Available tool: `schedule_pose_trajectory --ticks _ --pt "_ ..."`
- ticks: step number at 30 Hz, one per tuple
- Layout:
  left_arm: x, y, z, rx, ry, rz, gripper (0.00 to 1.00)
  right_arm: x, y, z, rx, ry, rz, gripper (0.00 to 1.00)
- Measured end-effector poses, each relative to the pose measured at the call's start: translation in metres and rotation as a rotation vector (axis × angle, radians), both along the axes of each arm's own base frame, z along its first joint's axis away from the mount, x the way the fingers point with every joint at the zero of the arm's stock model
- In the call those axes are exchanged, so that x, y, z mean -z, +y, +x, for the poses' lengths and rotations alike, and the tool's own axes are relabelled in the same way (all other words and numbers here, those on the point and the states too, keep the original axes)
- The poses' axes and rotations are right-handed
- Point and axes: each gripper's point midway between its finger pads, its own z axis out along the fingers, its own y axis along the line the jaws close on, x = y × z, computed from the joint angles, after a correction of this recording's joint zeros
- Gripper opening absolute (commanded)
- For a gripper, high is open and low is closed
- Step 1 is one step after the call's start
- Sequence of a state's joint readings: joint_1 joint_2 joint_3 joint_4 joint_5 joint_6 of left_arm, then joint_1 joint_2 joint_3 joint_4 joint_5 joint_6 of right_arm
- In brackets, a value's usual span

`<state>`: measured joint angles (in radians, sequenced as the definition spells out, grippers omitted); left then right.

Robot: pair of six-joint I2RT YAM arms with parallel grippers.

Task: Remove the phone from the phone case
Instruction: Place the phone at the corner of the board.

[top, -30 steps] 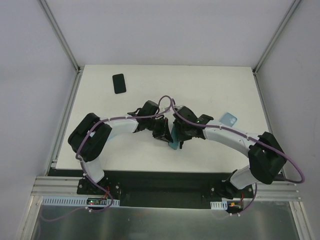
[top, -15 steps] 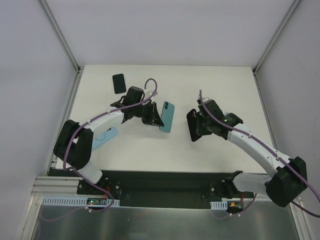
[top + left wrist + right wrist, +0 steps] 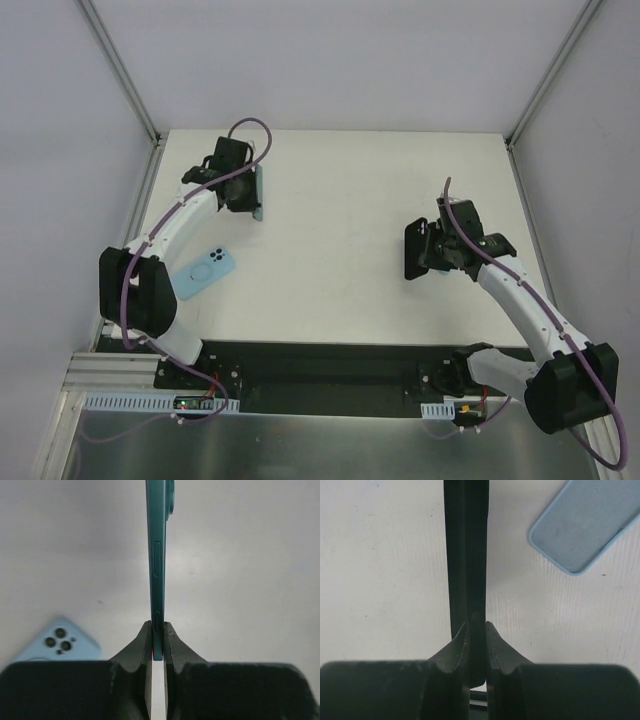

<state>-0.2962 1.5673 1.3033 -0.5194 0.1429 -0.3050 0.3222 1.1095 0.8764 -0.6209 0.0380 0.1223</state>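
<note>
From above, the left gripper [image 3: 250, 194] clamps the teal phone [image 3: 259, 192] at the table's [image 3: 330, 200] far left. Well apart, the right gripper [image 3: 423, 250] grips the black case [image 3: 411, 250].

The left wrist camera shows fingers [image 3: 142, 642] pinching the phone's end, with a light blue phone [image 3: 57, 642] below.

The right wrist camera shows fingers [image 3: 496, 647] pinching the case, near a blue cover [image 3: 582, 522].

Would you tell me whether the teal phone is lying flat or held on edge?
On edge: the teal phone shows only its thin buttoned side, pinched in the left gripper.

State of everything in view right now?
left gripper, shut on teal phone
teal phone, held on edge, out of case
right gripper, shut on black case
black case, held on edge
light blue phone, flat, cameras up
light blue case, lying flat, unheld
</note>
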Motion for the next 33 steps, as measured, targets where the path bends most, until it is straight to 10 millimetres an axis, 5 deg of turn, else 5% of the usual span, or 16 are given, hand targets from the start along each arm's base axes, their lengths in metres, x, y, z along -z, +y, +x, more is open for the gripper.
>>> schedule_pose_trajectory --ticks 7,15,20,25,29,33 --pt "0.014 0.109 0.057 -0.261 -0.006 0.434 0.00 0.013 -0.010 -0.008 0.036 0.046 0.033 0.01" --pt "0.044 0.199 0.107 -0.419 0.080 0.722 0.00 0.019 -0.050 -0.030 0.217 0.020 0.057 0.01" --pt "0.050 0.233 0.127 -0.456 0.096 0.837 0.00 0.019 -0.074 -0.037 0.356 -0.023 0.056 0.01" --pt "0.076 0.237 0.135 -0.429 0.140 0.883 0.00 0.029 -0.097 -0.042 0.490 -0.008 0.024 0.01" --pt "0.093 0.237 0.134 -0.396 0.179 0.903 0.45 0.031 -0.126 -0.048 0.637 -0.021 -0.014 0.01" --pt "0.098 0.232 0.133 -0.382 0.188 0.870 0.70 0.044 -0.146 -0.055 0.750 -0.008 -0.012 0.02"
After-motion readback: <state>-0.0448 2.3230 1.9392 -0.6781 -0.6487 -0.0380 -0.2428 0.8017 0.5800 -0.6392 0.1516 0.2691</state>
